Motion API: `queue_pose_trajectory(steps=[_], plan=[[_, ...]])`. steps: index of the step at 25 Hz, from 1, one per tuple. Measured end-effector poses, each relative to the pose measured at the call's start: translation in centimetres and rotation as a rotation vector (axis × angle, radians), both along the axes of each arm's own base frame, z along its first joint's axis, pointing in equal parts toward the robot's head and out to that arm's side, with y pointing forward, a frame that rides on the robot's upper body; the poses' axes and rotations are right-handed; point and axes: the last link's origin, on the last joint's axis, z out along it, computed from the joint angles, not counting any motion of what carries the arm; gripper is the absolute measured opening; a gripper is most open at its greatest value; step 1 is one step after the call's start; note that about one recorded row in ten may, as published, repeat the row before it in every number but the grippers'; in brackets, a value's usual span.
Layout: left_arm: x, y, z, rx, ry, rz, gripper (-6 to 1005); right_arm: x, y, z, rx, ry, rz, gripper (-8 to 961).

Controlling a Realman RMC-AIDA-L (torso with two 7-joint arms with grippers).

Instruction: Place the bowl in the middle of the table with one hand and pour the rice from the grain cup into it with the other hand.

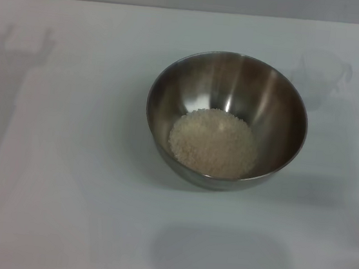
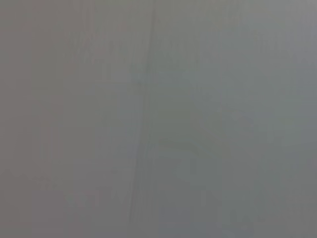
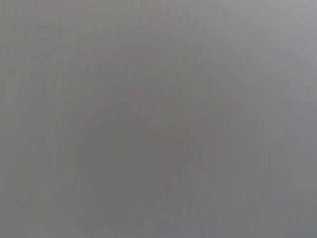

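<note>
Mid-desk [image 1: 47,158] sits bowl [image 1: 226,120] – rice [image 1: 213,142] mound inside. Grain cup [image 1: 322,76] upright beyond, toward right, apart from bowl. Left claw open; right claw not in view – state untellable.

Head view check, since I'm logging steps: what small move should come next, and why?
Probably none beyond keeping both arms parked. The rice lies in a mound inside the bowl, which sits near the middle of the table. The grain cup stands upright behind the bowl to its right, apparently empty. The right gripper doesn't show in any view.
</note>
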Motion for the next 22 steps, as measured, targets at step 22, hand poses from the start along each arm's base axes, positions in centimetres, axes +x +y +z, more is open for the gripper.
queue_pose_trajectory(steps=[22], plan=[[0.39, 0.7, -0.08, 0.001, 0.001, -0.002, 796, -0.07, 0.16, 0.19, 0.007, 0.004, 0.002, 632]])
